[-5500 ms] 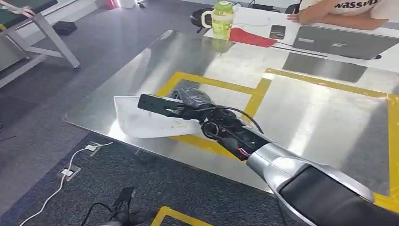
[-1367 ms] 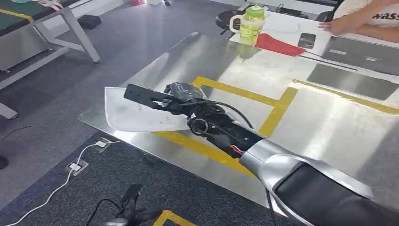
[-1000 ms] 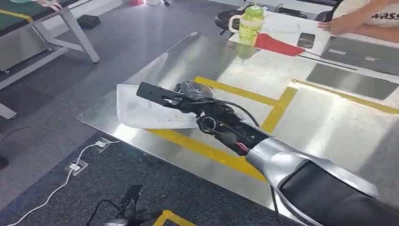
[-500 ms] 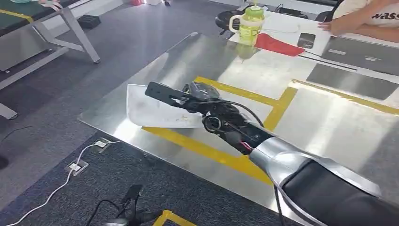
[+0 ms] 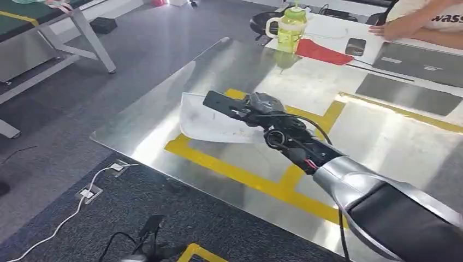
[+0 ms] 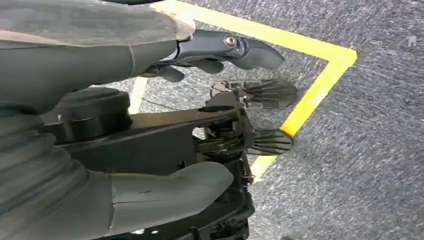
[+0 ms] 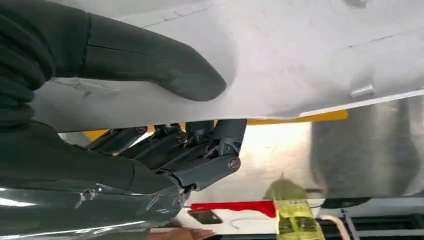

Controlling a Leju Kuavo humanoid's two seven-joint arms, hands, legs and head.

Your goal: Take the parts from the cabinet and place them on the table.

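- Right hand (image 5: pixel 256 106) grips white part (image 5: pixel 210 120): in the right wrist view the thick thumb (image 7: pixel 150 65) lies on one face of the sheet and the darker fingers (image 7: pixel 200 145) curl against the other face, so the part is clamped between them.
- Part is a flat, thin white panel with rounded corners. In the head view its long axis runs roughly left to right, the free end pointing to the left, away from the hand; the held end is hidden behind the hand.
- Part sits over the near-left yellow-taped rectangle (image 5: pixel 240 177) on the counter (image 5: pixel 164 103), its lower edge just above the front tape line. Cannot tell whether it touches the metal surface or is held just clear of it.
- Black bracket (image 5: pixel 221 103) at the wrist projects out over the top of the part, along the same line as the part's long axis.
- Right arm (image 5: pixel 349 188) enters from the lower right and reaches diagonally up and left across the counter, nearly straight; black cable loops along the forearm.
- Left hand (image 6: pixel 220 55) hangs over grey carpet with a yellow tape corner (image 6: pixel 320 80); fingers partly curled, nothing seen in them, but how far they are closed I cannot tell.
- Far edge of counter: green-lidded bottle (image 5: pixel 289 24), red cloth (image 5: pixel 322 52), phone (image 5: pixel 356 46), all well apart from the part. A person's forearm (image 5: pixel 420 30) rests by a laptop (image 5: pixel 420 60) at the far right.
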